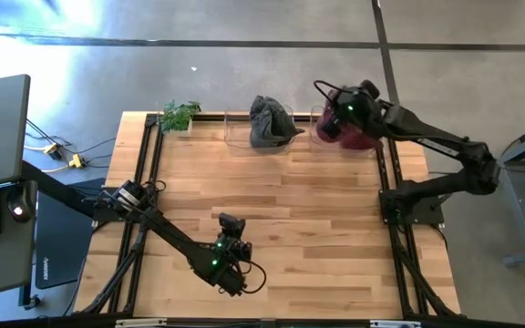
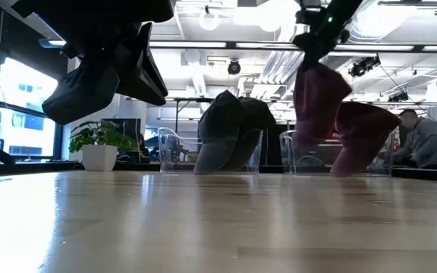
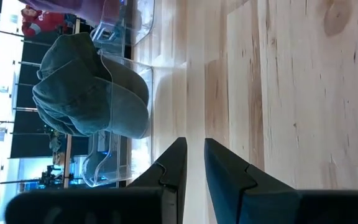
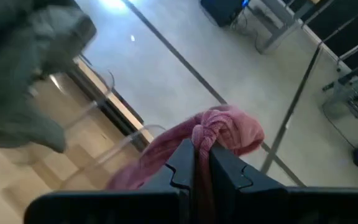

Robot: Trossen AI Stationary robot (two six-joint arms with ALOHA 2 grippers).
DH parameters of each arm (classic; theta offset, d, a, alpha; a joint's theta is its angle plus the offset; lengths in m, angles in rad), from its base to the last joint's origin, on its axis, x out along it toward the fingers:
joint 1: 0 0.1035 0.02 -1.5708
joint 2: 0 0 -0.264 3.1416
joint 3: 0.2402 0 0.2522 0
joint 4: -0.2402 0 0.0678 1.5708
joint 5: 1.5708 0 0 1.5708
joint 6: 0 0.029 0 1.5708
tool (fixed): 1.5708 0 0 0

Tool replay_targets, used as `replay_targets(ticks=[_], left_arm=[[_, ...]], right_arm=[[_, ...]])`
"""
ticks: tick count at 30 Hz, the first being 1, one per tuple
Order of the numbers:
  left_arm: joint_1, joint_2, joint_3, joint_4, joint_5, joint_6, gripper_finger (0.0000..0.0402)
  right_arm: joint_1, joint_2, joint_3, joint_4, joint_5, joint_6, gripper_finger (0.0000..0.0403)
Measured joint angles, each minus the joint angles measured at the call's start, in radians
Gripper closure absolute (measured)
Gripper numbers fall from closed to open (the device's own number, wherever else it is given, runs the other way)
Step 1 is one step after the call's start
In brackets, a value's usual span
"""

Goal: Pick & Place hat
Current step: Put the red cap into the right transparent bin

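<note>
From above, I see my right gripper (image 1: 340, 123) at the table's far right edge, holding the soft maroon fabric hat (image 1: 358, 137) over the clear plastic bin (image 1: 322, 137) there. A grey-green fabric hat (image 1: 270, 121) already sits in the neighbouring clear bin (image 1: 240, 132) to its left. My left gripper (image 1: 229, 228) waits at the near side, well apart.

At table level, the maroon hat (image 2: 321, 102) hangs from its pinched crown, long axis vertical, its lower part drooping into the bin (image 2: 298, 155).

My left wrist view shows its fingers (image 3: 173, 165) nearly together, holding nothing.

My right wrist view shows the fingers (image 4: 185, 165) pressed together on bunched maroon cloth (image 4: 219, 134). I judge the hat lies directly below the hand, so release turns on the bin sitting underneath.
</note>
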Motion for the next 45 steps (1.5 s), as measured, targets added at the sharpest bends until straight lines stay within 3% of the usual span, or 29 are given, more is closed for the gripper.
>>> replay_targets(ticks=[12,24,40,45], left_arm=[[0.000,0.000,0.000,0.002,0.021,-0.002,0.0351],[0.000,0.000,0.000,0.008,0.026,-0.001,0.0351],[0.000,0.001,0.000,0.009,0.027,-0.001,0.0351],[0.000,0.001,0.000,0.010,0.027,-0.001,0.0351]], right_arm=[[-0.069,0.066,0.000,-0.061,0.004,-0.047,0.0383],[-0.072,0.141,0.000,-0.154,0.026,0.029,0.0380],[-0.126,0.190,0.000,-0.426,0.177,0.211,0.0352],[-0.127,0.190,0.000,-0.441,0.165,0.226,0.0317]])
